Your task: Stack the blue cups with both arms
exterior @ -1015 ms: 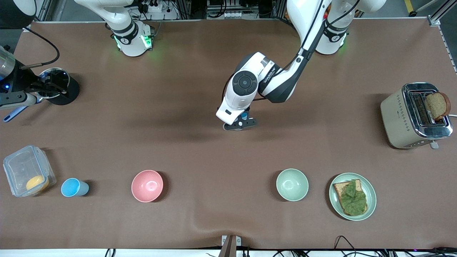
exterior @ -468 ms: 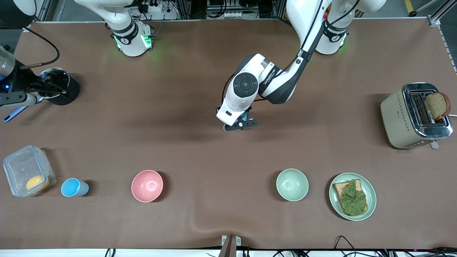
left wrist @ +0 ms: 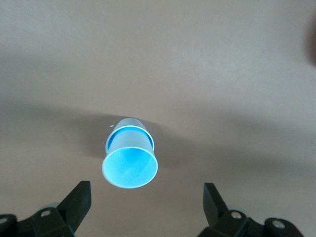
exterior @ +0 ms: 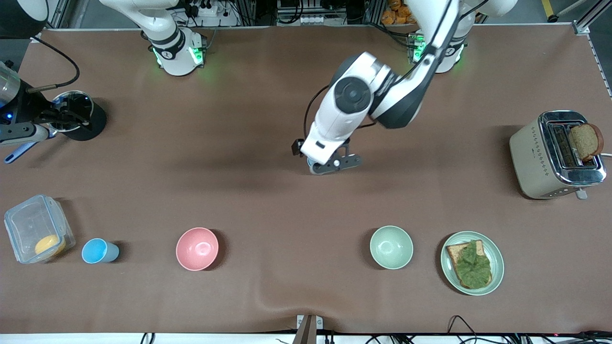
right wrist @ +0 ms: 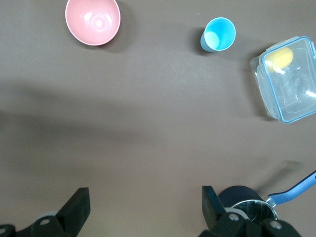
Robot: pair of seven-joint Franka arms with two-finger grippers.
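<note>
Front view: since the earlier frames the left arm is rising and drawing toward its base, and the left gripper [exterior: 333, 164] is now hanging over the middle of the table [exterior: 239, 143]; the stacked cups under it are hidden by the wrist. One blue cup [exterior: 99, 251] is standing upright near the front edge toward the right arm's end, between the clear lidded container [exterior: 37, 228] and the pink bowl [exterior: 197, 249]. The pale green bowl [exterior: 391, 247] is sitting beside the plate of toast [exterior: 472, 263]. The right gripper [exterior: 62, 115] is waiting over the black pot [exterior: 80, 115].

Left wrist view: the left gripper's fingers [left wrist: 78, 198] are standing wide apart, released, above two nested blue cups [left wrist: 130, 158] standing on the table.

Right wrist view: the right gripper [right wrist: 144, 207] is spread open and holding nothing.
</note>
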